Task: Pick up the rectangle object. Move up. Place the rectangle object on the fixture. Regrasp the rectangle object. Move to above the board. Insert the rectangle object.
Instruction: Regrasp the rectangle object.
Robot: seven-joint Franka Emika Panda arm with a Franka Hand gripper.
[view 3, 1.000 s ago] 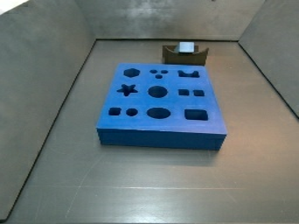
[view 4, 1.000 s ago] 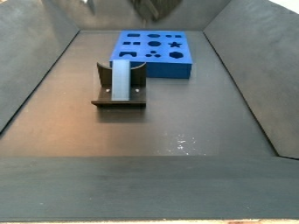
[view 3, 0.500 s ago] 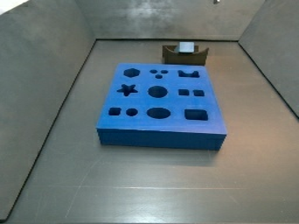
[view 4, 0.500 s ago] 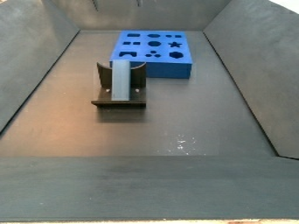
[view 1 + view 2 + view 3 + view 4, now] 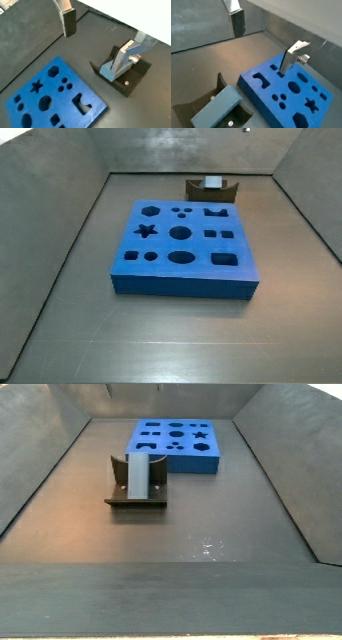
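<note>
The gripper [image 5: 97, 32] hangs high above the floor, almost out of both side views and seen clearly only in both wrist views, with its two silver fingers [image 5: 236, 19] spread wide apart and nothing between them. One finger [image 5: 67, 20] points down over bare grey floor near the wall; the other finger [image 5: 127, 52] lines up in a wrist view over the fixture [image 5: 130, 75]. Below the gripper, the rectangle object [image 5: 135, 477] lies in the dipped middle of the fixture [image 5: 136, 487], resting between its raised sides. Its long axis runs along the bracket's channel, and in a side view it points from the open front of the bracket toward the board [image 5: 178, 442]. In a wrist view the block [image 5: 216, 106] shows as a pale grey-blue slab lying on the dark bracket [image 5: 191, 107]. The board [image 5: 186, 243] lies flat on the floor [image 5: 147, 333], near the fixture [image 5: 210, 190] but not touching it, with its shaped cutouts facing up.
</note>
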